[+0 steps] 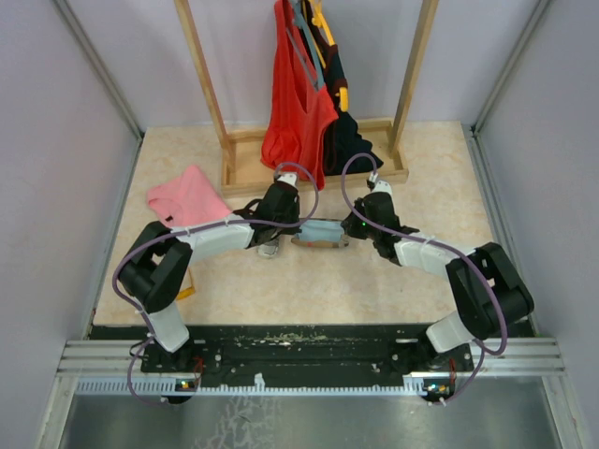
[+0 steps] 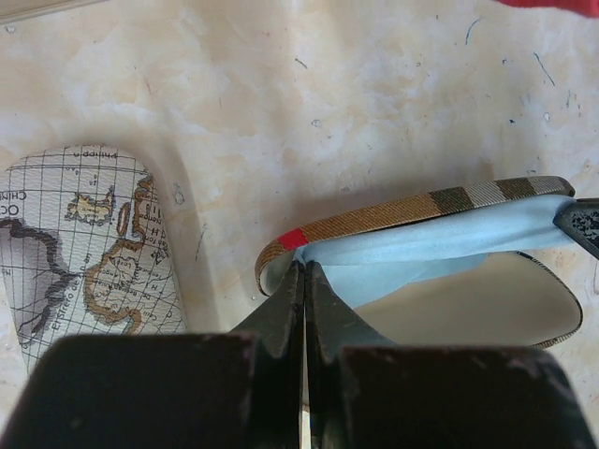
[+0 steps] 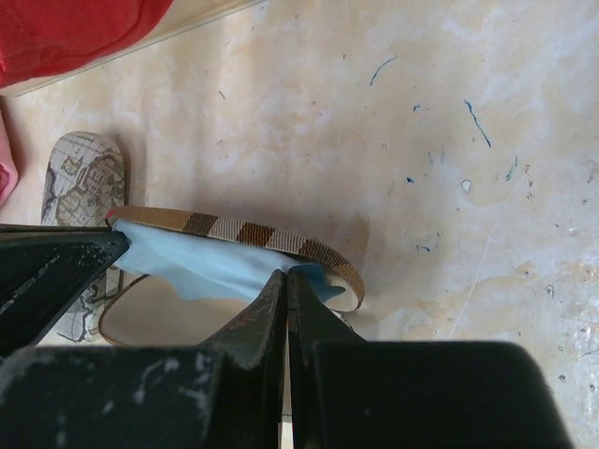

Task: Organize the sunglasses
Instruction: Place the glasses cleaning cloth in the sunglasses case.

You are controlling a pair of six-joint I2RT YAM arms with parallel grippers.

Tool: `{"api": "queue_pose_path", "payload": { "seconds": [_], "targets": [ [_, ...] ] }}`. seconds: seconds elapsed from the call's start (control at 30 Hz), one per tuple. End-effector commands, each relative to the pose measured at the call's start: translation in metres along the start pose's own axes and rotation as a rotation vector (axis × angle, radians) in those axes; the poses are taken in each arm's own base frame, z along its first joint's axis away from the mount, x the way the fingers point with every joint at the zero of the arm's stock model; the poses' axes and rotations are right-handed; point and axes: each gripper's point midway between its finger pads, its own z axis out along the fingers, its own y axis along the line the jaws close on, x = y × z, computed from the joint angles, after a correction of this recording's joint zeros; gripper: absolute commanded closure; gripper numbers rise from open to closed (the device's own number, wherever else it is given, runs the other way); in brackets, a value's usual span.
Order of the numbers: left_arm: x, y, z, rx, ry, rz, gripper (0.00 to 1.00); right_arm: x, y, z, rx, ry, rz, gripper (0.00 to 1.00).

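Both claws closed at the open brown case (image 2: 393,217).
Your left gripper (image 2: 304,271) has its fingers pressed together at the case's left end, tips at the rim beside the light blue cloth (image 2: 440,248). Your right gripper (image 3: 285,276) stands likewise at the case's right end. Whether either pinches cloth cannot be told. The sunglasses are hidden; cloth covers the case's inside. A map-printed case (image 2: 84,243) lies just left.

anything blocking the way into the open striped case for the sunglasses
Yes: the light blue cloth lies across the mouth of the brown case, with the left and right jaws pinching its ends. No sunglasses show in any view.
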Motion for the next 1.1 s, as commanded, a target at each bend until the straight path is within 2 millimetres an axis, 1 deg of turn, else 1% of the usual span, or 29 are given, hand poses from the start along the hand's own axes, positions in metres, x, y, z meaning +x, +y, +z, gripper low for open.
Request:
{"api": "queue_pose_path", "payload": {
  "seconds": [0.0, 0.37, 0.67, 1.07],
  "targets": [
    [-0.009, 0.0, 0.006, 0.007, -0.02, -0.005, 1.0, -0.03, 0.013, 0.006, -0.037, -0.084, 0.012, 1.0],
    [-0.007, -0.003, 0.01, 0.018, -0.006, -0.002, 1.0, -0.03, 0.01, 0.009, -0.032, -0.082, 0.013, 1.0],
    [-0.015, -0.001, 0.008, 0.009, -0.027, -0.015, 1.0, -0.031, 0.009, 0.01, -0.031, -0.086, 0.013, 1.0],
    [-0.017, 0.002, 0.008, -0.006, -0.036, -0.024, 1.0, -0.031, 0.007, 0.012, -0.024, -0.085, 0.01, 1.0]
  ]
}}
